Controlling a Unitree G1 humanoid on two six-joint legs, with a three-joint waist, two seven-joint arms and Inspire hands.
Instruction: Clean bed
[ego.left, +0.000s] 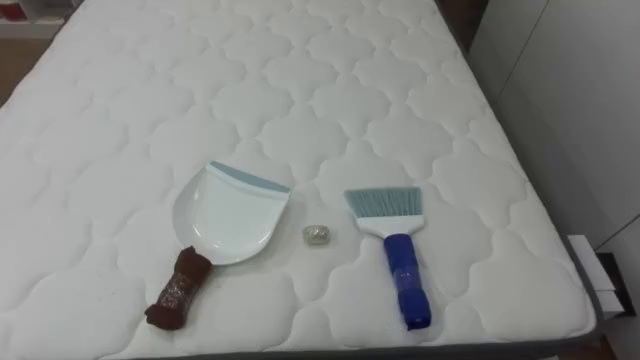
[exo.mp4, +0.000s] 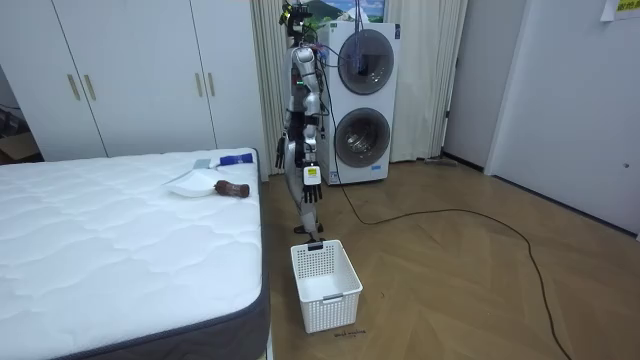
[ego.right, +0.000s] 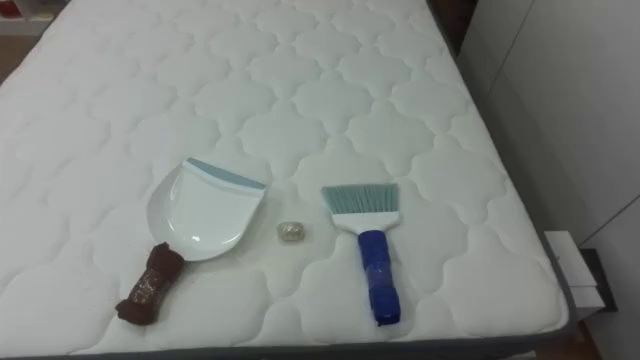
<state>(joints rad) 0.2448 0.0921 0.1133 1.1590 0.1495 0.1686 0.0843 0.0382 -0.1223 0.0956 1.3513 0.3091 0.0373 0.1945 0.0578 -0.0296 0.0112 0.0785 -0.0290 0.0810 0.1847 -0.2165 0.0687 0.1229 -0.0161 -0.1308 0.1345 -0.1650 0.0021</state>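
A white dustpan (ego.left: 232, 212) with a pale blue lip and a brown wrapped handle (ego.left: 176, 291) lies on the white quilted mattress (ego.left: 300, 90), near its front edge. To its right lies a hand brush (ego.left: 395, 245) with a blue taped handle and grey-blue bristles pointing away from me. A small crumpled wad (ego.left: 317, 234) sits between the two. In the room view I stand upright at the bed's corner beside the dustpan (exo.mp4: 192, 183). My left hand (exo.mp4: 312, 192) hangs at my side with relaxed fingers. My right hand (exo.mp4: 288, 157) hangs on my far side.
A white lattice basket (exo.mp4: 325, 283) stands on the wooden floor by the bed's side, just in front of my feet. Behind me is a stacked washer and dryer (exo.mp4: 362, 100). White wardrobes (exo.mp4: 130, 80) line the wall. A small white box (ego.left: 592, 268) sits off the bed's right edge.
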